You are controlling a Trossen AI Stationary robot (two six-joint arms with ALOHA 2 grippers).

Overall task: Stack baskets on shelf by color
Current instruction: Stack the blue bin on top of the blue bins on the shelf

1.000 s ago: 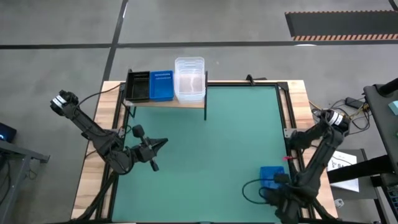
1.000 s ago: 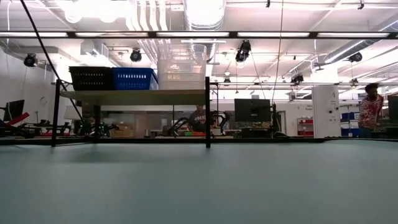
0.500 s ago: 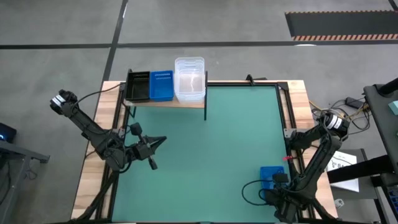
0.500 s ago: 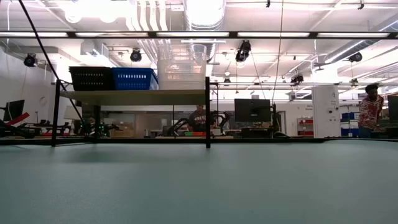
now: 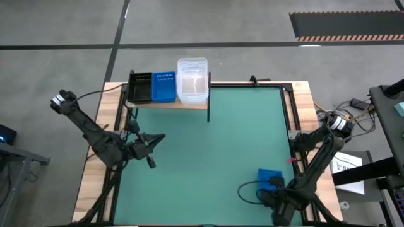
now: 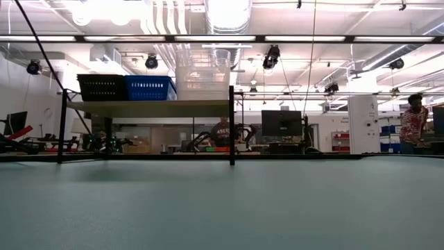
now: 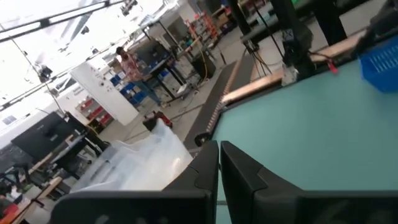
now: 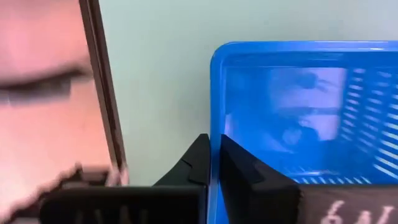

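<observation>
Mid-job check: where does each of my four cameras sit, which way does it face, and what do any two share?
High: overhead, straight down; both arms, shelf, blue basket at the right gripper.
Low: table height, level across the mat to the shelf; no arm shows.
Left wrist: past the shut left gripper across the mat; blue basket far off.
Right wrist: right gripper shut on the blue basket's rim.
Shared: high and low both show the shelf.

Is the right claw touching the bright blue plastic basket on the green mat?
Touching. In the right wrist view the right claw is shut on the bright blue plastic basket's rim.
</observation>
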